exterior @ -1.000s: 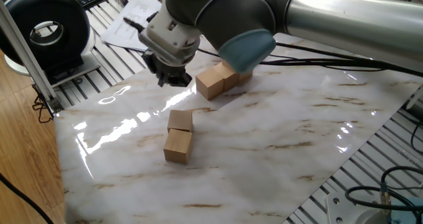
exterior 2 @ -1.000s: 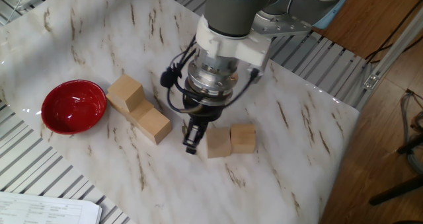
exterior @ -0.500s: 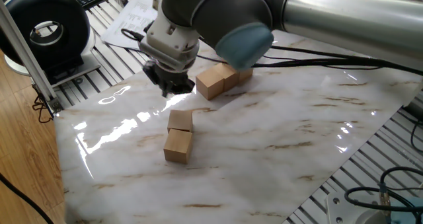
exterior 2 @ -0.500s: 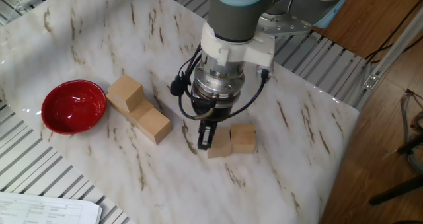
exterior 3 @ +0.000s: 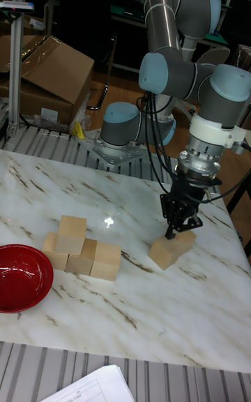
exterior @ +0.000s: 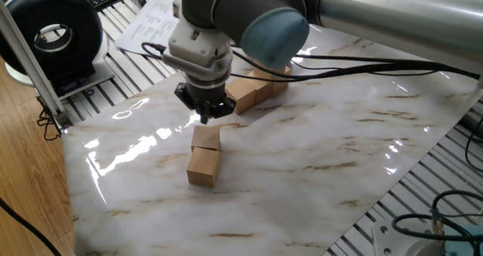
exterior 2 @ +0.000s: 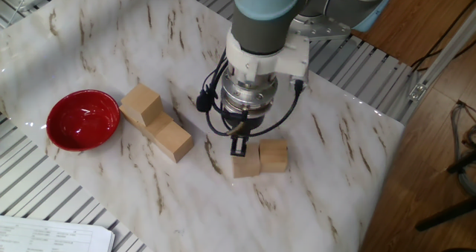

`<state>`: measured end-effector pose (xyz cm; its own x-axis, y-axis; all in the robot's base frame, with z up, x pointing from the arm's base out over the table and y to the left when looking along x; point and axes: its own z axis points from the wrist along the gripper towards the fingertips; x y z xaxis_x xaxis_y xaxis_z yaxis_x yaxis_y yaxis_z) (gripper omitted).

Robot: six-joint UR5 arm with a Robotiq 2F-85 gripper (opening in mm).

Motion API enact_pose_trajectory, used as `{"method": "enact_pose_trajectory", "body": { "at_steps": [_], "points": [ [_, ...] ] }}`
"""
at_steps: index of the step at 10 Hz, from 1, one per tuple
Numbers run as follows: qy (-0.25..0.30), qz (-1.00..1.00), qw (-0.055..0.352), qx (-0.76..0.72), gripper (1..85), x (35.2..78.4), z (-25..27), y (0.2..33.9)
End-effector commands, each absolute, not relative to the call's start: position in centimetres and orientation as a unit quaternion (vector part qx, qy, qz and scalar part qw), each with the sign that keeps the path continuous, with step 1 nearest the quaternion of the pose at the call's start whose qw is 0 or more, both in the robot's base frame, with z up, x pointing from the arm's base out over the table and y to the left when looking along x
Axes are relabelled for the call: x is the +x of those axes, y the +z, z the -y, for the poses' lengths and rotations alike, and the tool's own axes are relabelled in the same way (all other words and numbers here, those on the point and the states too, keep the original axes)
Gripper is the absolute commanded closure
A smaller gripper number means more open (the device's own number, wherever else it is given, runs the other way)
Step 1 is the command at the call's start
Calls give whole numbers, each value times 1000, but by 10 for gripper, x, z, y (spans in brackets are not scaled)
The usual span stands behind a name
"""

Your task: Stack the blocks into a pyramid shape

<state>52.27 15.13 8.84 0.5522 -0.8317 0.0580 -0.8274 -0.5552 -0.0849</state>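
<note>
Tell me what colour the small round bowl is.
The small round bowl is glossy red, clearest in the other fixed view.

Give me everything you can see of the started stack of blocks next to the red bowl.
The stack is plain light-tan wooden cubes standing on the marble table, just beside the red bowl. Three cubes form a tight bottom row, sides touching; one more sits on top, over the bowl end of the row, leaving a stepped profile. All sit flat and upright. The gripper is away from it, above the two loose blocks.

Light-tan blocks (exterior 2: 259, 159), red bowl (exterior 2: 82, 120)
</note>
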Motion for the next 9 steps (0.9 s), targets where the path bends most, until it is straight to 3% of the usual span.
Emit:
{"method": "enact_pose_trajectory", "body": {
  "at_steps": [1, 9],
  "points": [
    [-29, -421, 25, -906, 847, 514, -162, 86],
    [-61, -273, 40, -959, 847, 528, -180, 78]
  ]
}}
